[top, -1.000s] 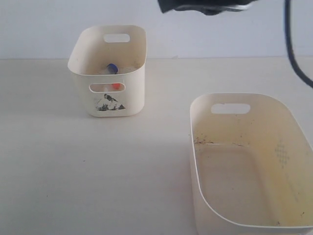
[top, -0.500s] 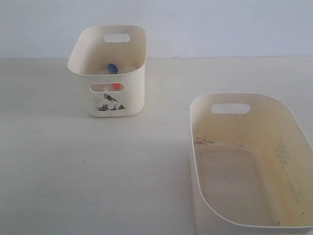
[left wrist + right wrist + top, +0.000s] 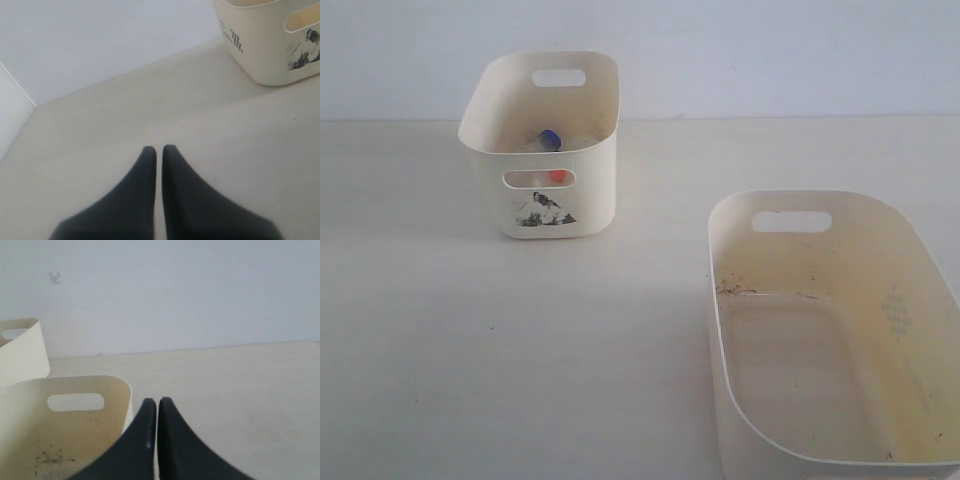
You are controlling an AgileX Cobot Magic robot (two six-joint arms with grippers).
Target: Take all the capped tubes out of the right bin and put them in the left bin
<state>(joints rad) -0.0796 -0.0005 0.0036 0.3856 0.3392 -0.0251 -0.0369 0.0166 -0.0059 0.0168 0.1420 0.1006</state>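
Observation:
The left bin (image 3: 590, 195), small and tall with a black mountain print, stands at the back left. Inside it lie capped tubes: a blue cap (image 3: 550, 139) shows over the rim and an orange-red cap (image 3: 557, 177) through the front slot. The right bin (image 3: 720, 300), wide and shallow, holds no tubes, only dark specks on its floor. Neither arm appears in the exterior view. My left gripper (image 3: 155, 148) is shut over bare table, with the left bin (image 3: 260, 55) some way off. My right gripper (image 3: 153, 400) is shut beside the right bin's rim (image 3: 122, 385).
A pale wall rises behind the table. Bare tabletop runs between the two bins and in front of the left bin. A table corner edge (image 3: 20, 95) shows in the left wrist view.
A dark arm and cable seen at the top of the exterior view a second ago have withdrawn out of frame. The bins and tubes have not moved.

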